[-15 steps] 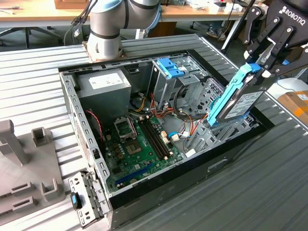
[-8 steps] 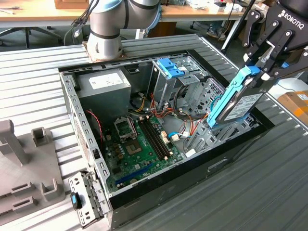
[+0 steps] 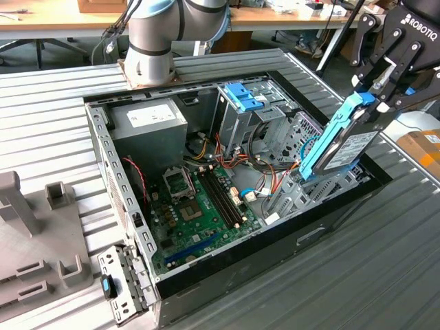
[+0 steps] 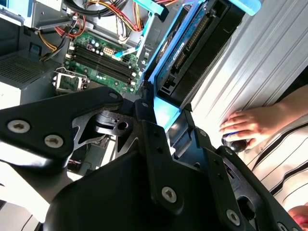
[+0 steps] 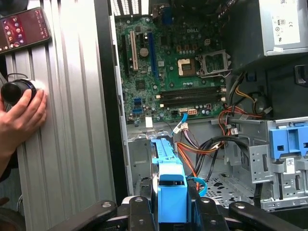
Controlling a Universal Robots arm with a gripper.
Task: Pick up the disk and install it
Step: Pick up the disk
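- Gripper (image 3: pixel 375 103) is clamped on the disk (image 3: pixel 342 148), at its blue-framed upper end.
- It hangs tilted, lower end over the open computer case (image 3: pixel 330 220), at the exterior view's right.
- Likely rigid, fairly heavy, shock-sensitive; frame edges suit gripping.

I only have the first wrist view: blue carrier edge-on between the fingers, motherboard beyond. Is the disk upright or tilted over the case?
Observer: Tilted. In the exterior view the disk leans, with its upper end in the gripper and its lower end by a grey metal bracket inside the case.
Operator: Seated yet?
Observer: No. Most of the disk stands above the case rim. I can't tell whether its lower end touches the bracket.
Operator: Which face shows?
Observer: The exterior view shows the white-label face. The second wrist view shows an edge with a row of connector pins.
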